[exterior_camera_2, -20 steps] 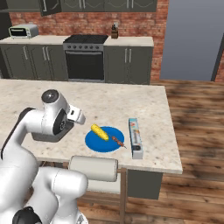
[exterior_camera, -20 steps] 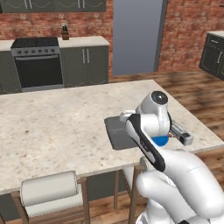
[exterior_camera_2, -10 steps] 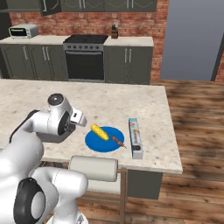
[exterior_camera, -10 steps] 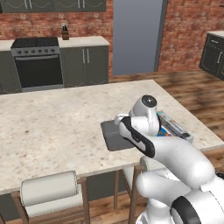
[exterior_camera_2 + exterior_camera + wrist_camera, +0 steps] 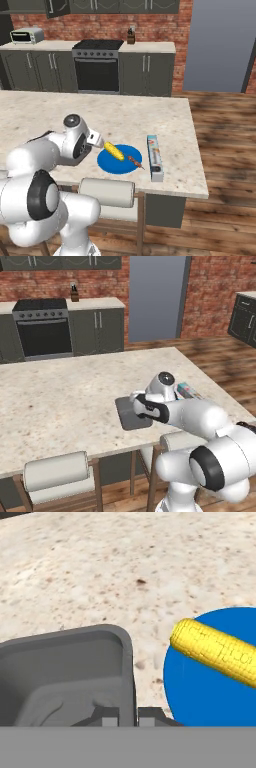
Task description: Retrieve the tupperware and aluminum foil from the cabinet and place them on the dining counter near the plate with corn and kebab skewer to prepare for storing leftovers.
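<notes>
The dark grey tupperware (image 5: 131, 414) is held just above the beige dining counter (image 5: 65, 401), just left of the blue plate (image 5: 120, 159). My gripper (image 5: 126, 716) is shut on the tupperware's (image 5: 70, 672) right wall, one fingertip on each side of the rim. On the plate (image 5: 215, 687) lie a yellow corn cob (image 5: 215, 649) and a kebab skewer (image 5: 134, 161). The aluminum foil carton (image 5: 155, 156) lies on the counter right of the plate, and its blue end shows behind my arm (image 5: 189, 391). The cabinet is partly in view at the top left.
Two white-cushioned stools (image 5: 57, 476) (image 5: 106, 192) stand at the counter's near edge. Across the floor are a stove (image 5: 96, 65), lower cabinets and a toaster oven (image 5: 26, 35) against the brick wall. Bare counter stretches to the left.
My arm has folded down and forward over the counter's near edge. The tupperware has moved down and towards the plate; plate, corn and foil have not moved.
</notes>
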